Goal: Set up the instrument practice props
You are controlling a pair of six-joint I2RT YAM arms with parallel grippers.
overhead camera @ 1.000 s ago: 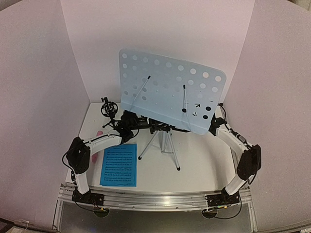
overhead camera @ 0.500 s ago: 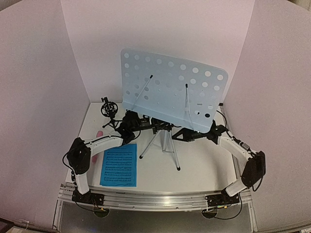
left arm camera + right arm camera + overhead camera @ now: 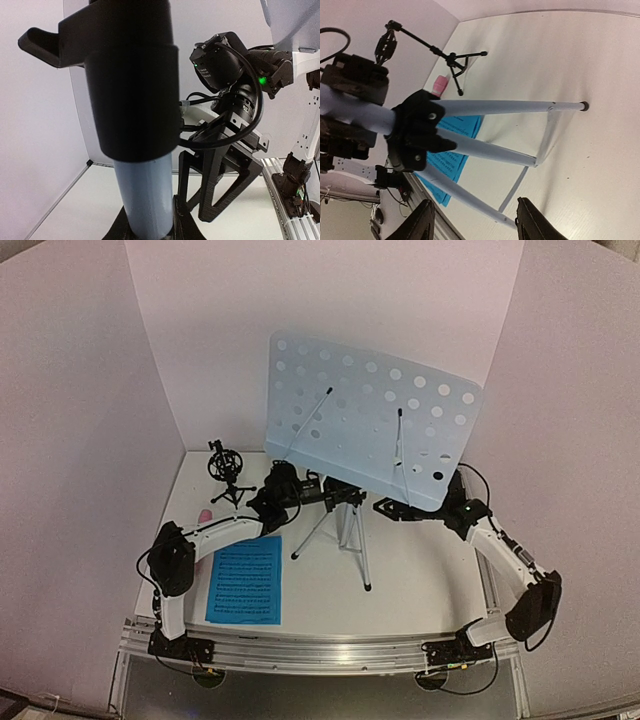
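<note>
The pale-blue perforated music stand stands mid-table on its silver tripod. My left gripper is shut on the stand's pole, just under the black collar. My right gripper hangs open below the desk's lower right edge, with only the tripod legs beyond its fingers. A blue sheet-music page lies flat at front left. The pink microphone lies beside the left arm. The black tripod mic holder stands at the back left.
White walls enclose the table on the left, back and right. The aluminium rail with both arm bases runs along the near edge. The right gripper's open fingers hang close to the pole in the left wrist view.
My right gripper has opened and come out from behind the desk's lower right corner. The desk has shifted right and up. The left gripper keeps its hold on the pole.
</note>
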